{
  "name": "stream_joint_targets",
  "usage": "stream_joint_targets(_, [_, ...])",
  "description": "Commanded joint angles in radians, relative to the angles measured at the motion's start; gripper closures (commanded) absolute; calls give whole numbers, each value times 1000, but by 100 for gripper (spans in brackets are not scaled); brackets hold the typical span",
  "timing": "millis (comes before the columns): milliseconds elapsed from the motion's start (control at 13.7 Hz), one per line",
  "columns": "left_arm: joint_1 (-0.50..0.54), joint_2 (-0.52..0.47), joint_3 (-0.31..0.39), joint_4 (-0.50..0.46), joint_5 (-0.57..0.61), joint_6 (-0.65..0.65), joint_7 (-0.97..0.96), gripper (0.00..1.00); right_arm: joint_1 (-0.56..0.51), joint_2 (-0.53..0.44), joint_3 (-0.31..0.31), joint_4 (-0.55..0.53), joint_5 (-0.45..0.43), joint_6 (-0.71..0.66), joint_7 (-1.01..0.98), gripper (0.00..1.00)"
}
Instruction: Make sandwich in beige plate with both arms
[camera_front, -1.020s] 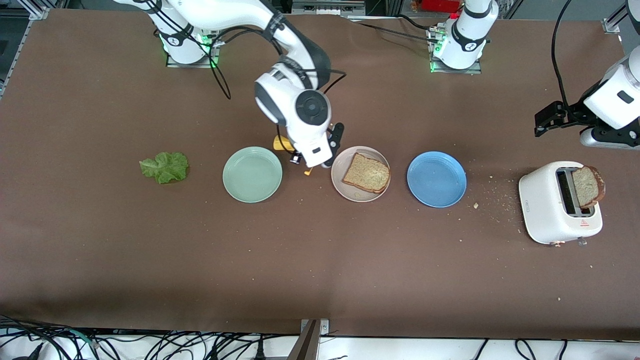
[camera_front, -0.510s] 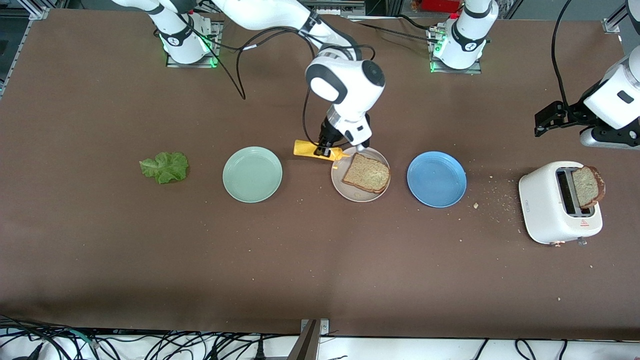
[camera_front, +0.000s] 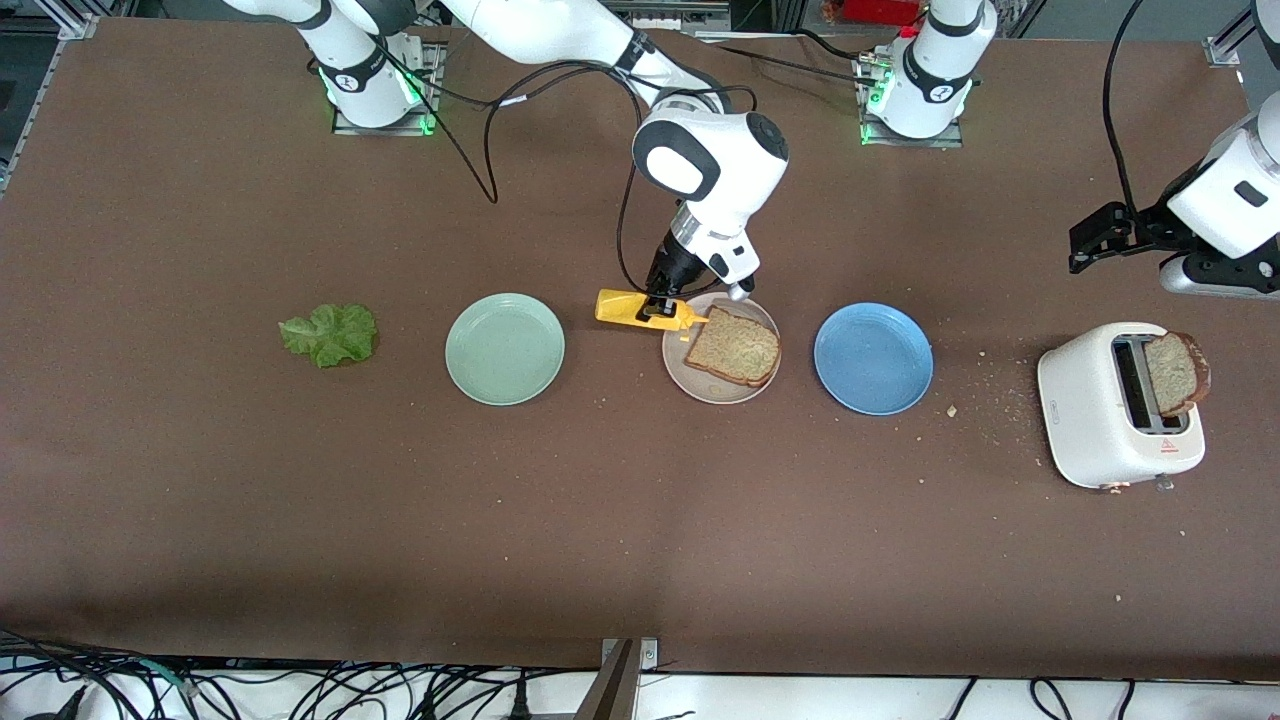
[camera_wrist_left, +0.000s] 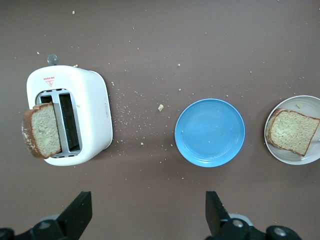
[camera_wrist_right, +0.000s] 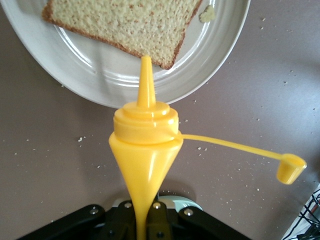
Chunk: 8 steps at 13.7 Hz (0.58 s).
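Note:
The beige plate (camera_front: 700, 390) lies between a mint-green and a blue plate. On it rests one brown speckled bread slice (camera_front: 735, 347), also seen in the right wrist view (camera_wrist_right: 125, 22). My right gripper (camera_front: 660, 305) is shut on a yellow squeeze bottle (camera_front: 625, 307) held on its side. The bottle's nozzle (camera_wrist_right: 145, 82) is over the plate's rim (camera_wrist_right: 210, 45) and points at a corner of the slice. Its open cap (camera_wrist_right: 291, 167) dangles on a strap. My left gripper (camera_wrist_left: 148, 197) waits open and empty above the table by the toaster.
A white toaster (camera_front: 1100, 420) at the left arm's end has a bread slice (camera_front: 1175, 372) sticking out of one slot. The blue plate (camera_front: 873, 358) and mint-green plate (camera_front: 505, 349) are bare. A lettuce leaf (camera_front: 330, 334) lies toward the right arm's end. Crumbs (camera_front: 985, 400) lie beside the toaster.
My right arm has swung from between the mint-green and beige plates toward the beige plate, bringing the bottle's nozzle over the rim at the bread. The left arm has not moved.

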Motion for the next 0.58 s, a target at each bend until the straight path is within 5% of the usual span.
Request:
stream_joint_targets(0, [8, -12, -1, 2, -25, -1, 6, 0, -2, 34, -8, 47, -26, -1, -8, 100])
stream_joint_targets(510, [8, -12, -1, 2, -25, -1, 6, 0, 9, 41, -38, 49, -27, 33, 0, 100])
